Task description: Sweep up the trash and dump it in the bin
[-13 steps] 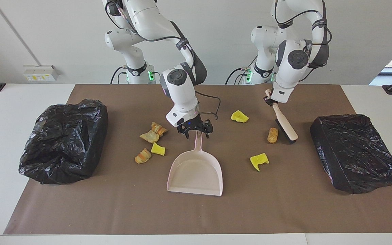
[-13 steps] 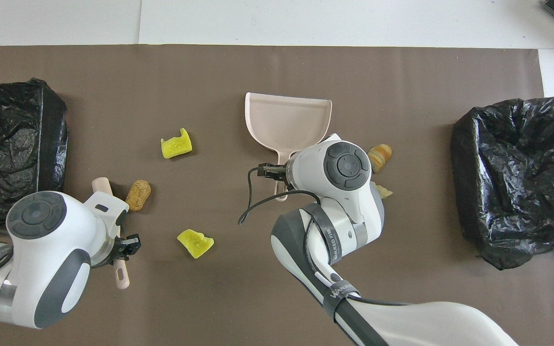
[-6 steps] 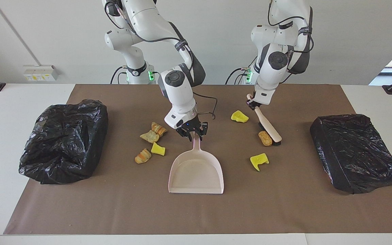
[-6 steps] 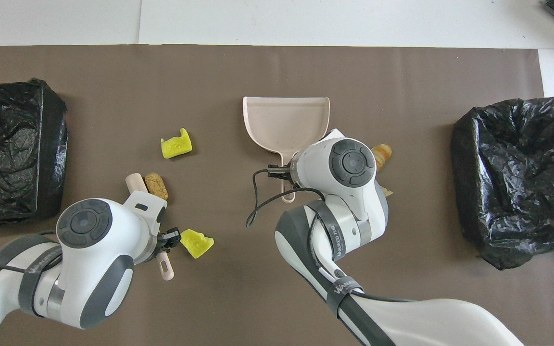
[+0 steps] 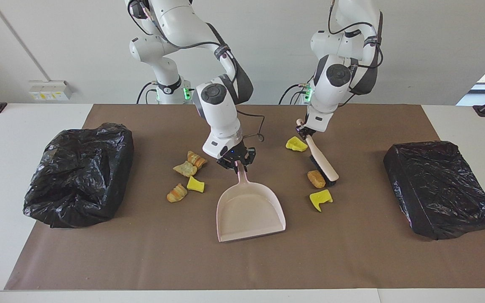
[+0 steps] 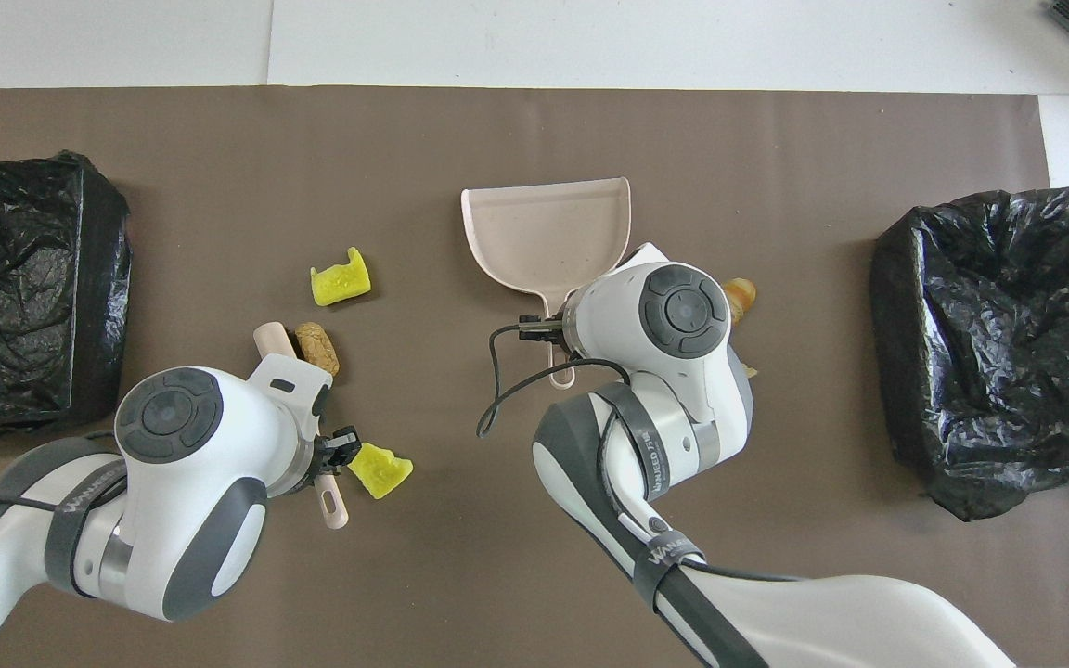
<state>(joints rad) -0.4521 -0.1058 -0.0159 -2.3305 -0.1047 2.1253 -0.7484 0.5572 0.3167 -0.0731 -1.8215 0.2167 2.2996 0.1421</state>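
My right gripper (image 5: 238, 163) (image 6: 540, 332) is shut on the handle of the pale pink dustpan (image 5: 251, 210) (image 6: 544, 232), whose pan rests on the mat. My left gripper (image 5: 304, 131) (image 6: 335, 456) is shut on the handle of the beige hand brush (image 5: 322, 162) (image 6: 272, 336). Its bristles touch a golden-brown lump (image 5: 316, 179) (image 6: 318, 343). A yellow wedge (image 5: 321, 198) (image 6: 341, 278) lies just farther from the robots, another yellow wedge (image 5: 296, 144) (image 6: 381, 467) beside the left gripper. Several more bits of trash (image 5: 185, 174) lie beside the dustpan toward the right arm's end, mostly hidden under the right arm in the overhead view.
A bin lined with a crumpled black bag (image 5: 78, 172) (image 6: 998, 334) stands at the right arm's end of the brown mat (image 5: 141, 261). A flat box wrapped in black plastic (image 5: 440, 187) (image 6: 24, 288) stands at the left arm's end.
My left gripper has swept the brush and the golden-brown lump toward the dustpan. My right gripper has turned the dustpan's mouth slightly toward the left arm's end.
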